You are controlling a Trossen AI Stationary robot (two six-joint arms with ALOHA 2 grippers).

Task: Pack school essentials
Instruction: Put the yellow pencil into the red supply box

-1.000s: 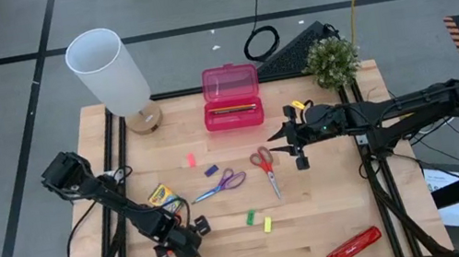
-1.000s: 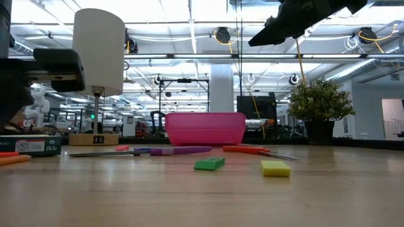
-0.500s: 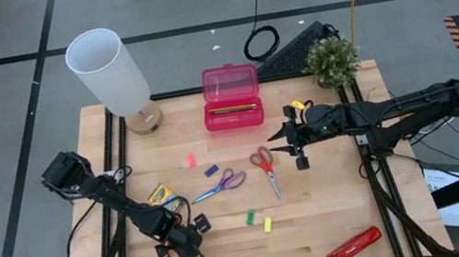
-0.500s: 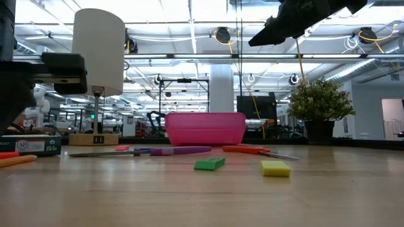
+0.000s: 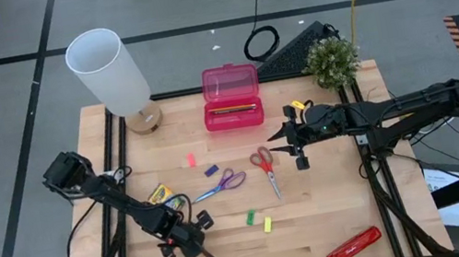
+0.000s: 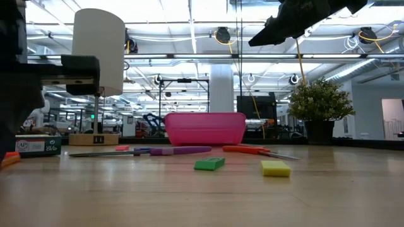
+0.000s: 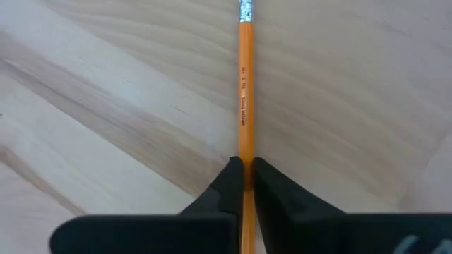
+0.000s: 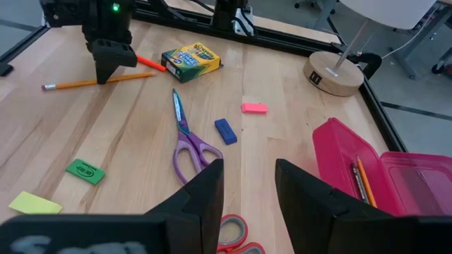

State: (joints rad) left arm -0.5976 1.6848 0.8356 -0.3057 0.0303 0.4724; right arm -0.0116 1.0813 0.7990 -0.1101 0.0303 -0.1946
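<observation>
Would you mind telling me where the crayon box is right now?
In the high view the crayon box lies on the table's left half, just beside the left arm, with the purple-handled scissors to its right and the left gripper nearer the front edge.

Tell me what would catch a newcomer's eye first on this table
Probably the translucent pink case standing open at the table's back edge, with the tall white lamp to its left and a small potted plant to its right. Next, the left gripper near the front left, shut on an orange pencil, while the right gripper hovers open beside the red-handled scissors.
</observation>
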